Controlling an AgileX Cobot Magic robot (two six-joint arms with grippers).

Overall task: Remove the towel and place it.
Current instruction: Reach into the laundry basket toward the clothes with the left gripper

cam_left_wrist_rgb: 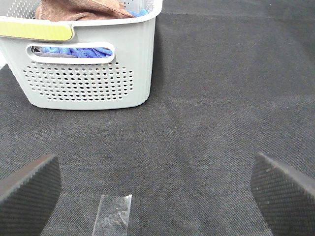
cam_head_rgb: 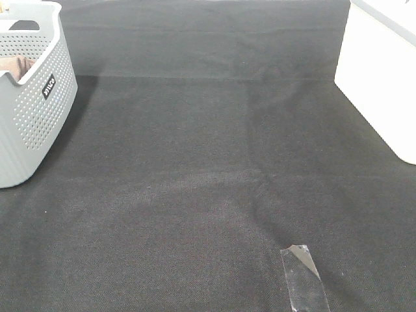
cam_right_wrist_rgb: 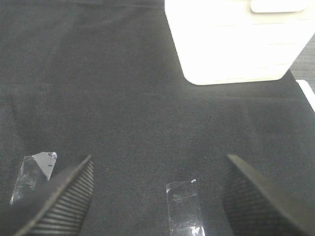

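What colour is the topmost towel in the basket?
The towel is brown, clearest in the left wrist view.

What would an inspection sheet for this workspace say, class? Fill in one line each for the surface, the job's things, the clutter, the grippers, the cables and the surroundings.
Surface: black fabric mat, flat, covering the whole work area.
Job's things: brown towel bunched inside the grey perforated basket, lying on top of a blue cloth.
Clutter: clear tape strip stuck to the mat; white bin at the right edge.
Grippers: left gripper open and empty, facing the basket; right gripper open and empty, facing the white bin.
Cables: nothing seen.
Surroundings: nothing seen.
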